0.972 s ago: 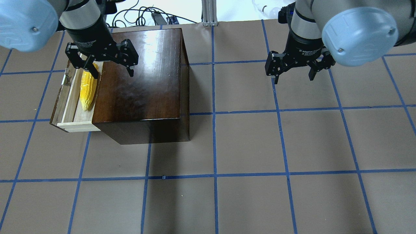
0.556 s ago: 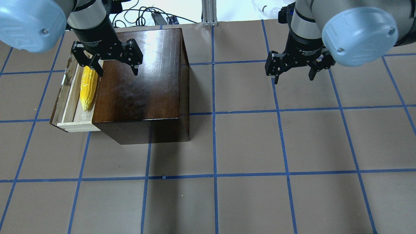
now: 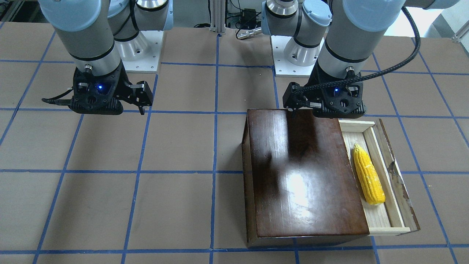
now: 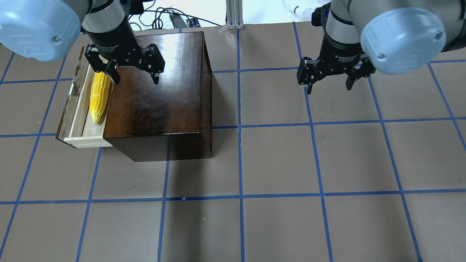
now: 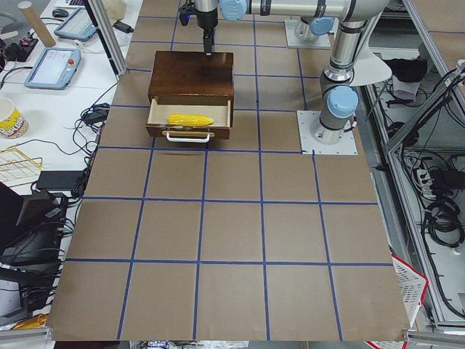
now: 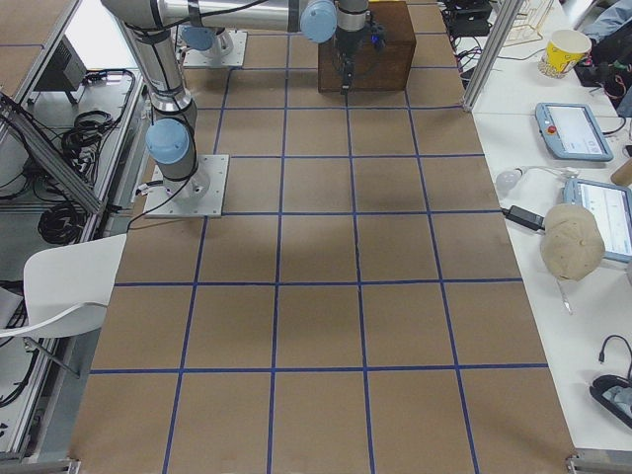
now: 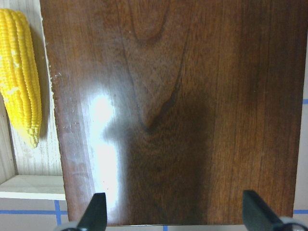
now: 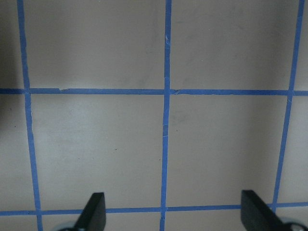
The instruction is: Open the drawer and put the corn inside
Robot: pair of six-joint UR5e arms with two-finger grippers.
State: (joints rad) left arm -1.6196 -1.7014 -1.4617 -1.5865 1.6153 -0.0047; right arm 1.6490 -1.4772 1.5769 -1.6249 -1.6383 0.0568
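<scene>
The yellow corn [image 4: 99, 97] lies in the pulled-out drawer [image 4: 78, 120] at the left side of the dark-brown box [image 4: 160, 91]. It also shows in the front-facing view [image 3: 368, 174], the left exterior view [image 5: 190, 119] and the left wrist view [image 7: 20, 77]. The drawer [image 3: 392, 205] is open, its whitish handle [image 5: 188, 137] facing away from the box. My left gripper [image 4: 136, 77] is open and empty, above the box's far left top, beside the corn's thick end. My right gripper [image 4: 329, 87] is open and empty over bare table far to the right.
The table [image 4: 276, 163] is brown with a blue tape grid. Cables [image 4: 156, 16] and an aluminium post [image 4: 235, 12] stand past its far edge. Tablets and a cup [image 6: 566, 49] lie on side benches.
My left gripper has moved only slightly right, still beside the corn's thick end. The corn stays in the drawer. The right arm has not moved.
</scene>
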